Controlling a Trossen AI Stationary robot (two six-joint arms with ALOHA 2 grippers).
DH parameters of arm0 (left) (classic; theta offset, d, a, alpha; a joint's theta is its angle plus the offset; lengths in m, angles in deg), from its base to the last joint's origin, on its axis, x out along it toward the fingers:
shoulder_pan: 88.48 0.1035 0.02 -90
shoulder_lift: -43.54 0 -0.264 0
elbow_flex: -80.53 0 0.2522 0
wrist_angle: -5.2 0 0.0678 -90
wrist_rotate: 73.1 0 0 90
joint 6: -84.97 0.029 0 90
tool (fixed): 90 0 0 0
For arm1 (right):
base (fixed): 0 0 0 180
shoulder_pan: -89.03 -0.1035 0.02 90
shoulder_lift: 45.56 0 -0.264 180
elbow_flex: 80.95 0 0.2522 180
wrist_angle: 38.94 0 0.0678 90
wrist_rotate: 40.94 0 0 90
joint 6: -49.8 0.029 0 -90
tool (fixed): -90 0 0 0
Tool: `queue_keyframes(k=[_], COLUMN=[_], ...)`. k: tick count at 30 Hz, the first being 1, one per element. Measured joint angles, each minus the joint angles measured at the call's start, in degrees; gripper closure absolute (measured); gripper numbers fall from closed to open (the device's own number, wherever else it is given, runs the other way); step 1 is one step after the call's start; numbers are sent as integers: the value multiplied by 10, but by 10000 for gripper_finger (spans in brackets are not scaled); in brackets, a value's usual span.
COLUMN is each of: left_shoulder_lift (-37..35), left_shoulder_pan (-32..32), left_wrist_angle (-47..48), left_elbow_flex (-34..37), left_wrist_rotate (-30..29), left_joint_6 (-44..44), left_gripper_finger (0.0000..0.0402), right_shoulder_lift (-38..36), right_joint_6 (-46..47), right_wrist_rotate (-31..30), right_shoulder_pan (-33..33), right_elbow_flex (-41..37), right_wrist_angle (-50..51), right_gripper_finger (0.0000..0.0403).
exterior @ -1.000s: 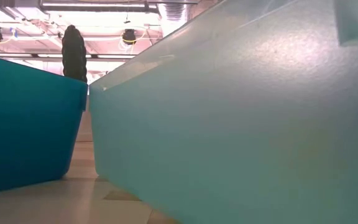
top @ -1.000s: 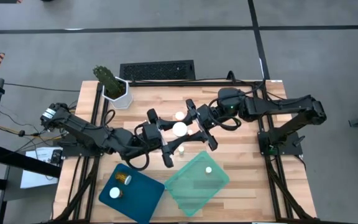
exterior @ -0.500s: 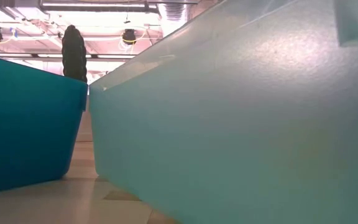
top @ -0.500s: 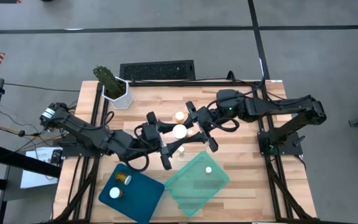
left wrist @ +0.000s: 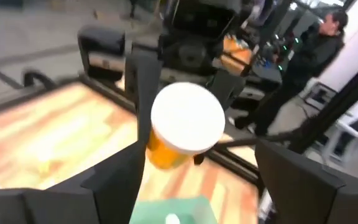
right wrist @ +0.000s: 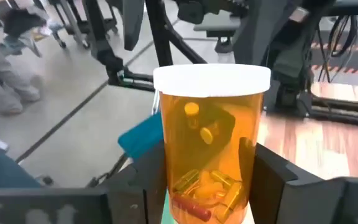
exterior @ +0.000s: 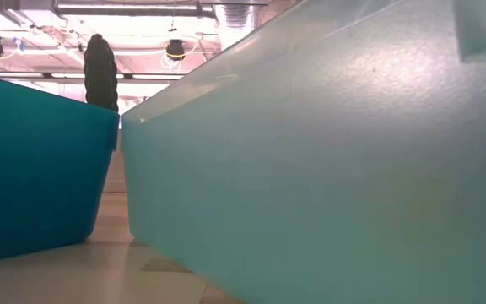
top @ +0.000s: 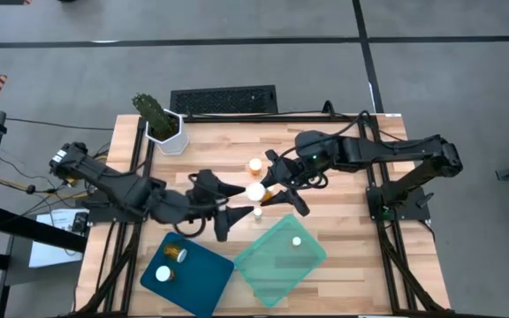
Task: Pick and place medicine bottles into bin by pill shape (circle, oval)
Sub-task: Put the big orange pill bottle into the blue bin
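Note:
My right gripper [top: 269, 188] is shut on a wide amber medicine bottle [right wrist: 211, 146] with a white cap [top: 255, 190], held over the table's middle. Small yellow and orange pills lie inside it. My left gripper [top: 231, 215] stands open just to the near left of that bottle, touching nothing. In the left wrist view its fingers flank the bottle [left wrist: 185, 124] at a distance. A second bottle [top: 254, 165] and a small third one [top: 257, 212] stand on the wood. One bottle [top: 296, 240] lies in the clear green bin, two [top: 176, 254] in the blue bin. My right gripper pinches the bottle's amber wall [right wrist: 170, 177] between its two fingers [right wrist: 135, 183], on opposite sides below the cap. The fingers come nearly level from the table's right side. The bottle is tilted, cap leaning toward my left gripper, lifted clear of the table.
The blue bin [top: 203, 281] and the clear green bin [top: 272, 265] sit at the table's near edge and fill the low view [exterior: 327, 169]. A potted plant [top: 164, 131] stands at the far left corner. A person [left wrist: 325, 37] stands beyond the table.
Both grippers were at the wide bottle a second ago. My right gripper has shut on it and tipped a little downward. My left gripper has opened, rolled, and drawn back toward the table's near left. The bottle has tipped a little in the air.

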Motion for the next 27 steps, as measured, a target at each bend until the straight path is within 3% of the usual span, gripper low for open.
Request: queue_keyframes(k=[10,20,27], left_shoulder_lift=[2,2,2], left_shoulder_pan=[88,125,129], left_wrist_angle=[37,57,76], left_elbow_flex=[0,0,0], left_wrist_rotate=[202,280,290], left_joint_6=[-30,-23,1], left_gripper_finger=[93,93,93], right_shoulder_lift=[22,39,57], right_joint_6=[-8,0,6], right_wrist_rotate=[0,0,0], right_shoulder_pan=[-10,-11,-11], right_elbow_flex=[0,0,2], right_wrist_angle=[16,10,-4], right_gripper_finger=[223,221,216])
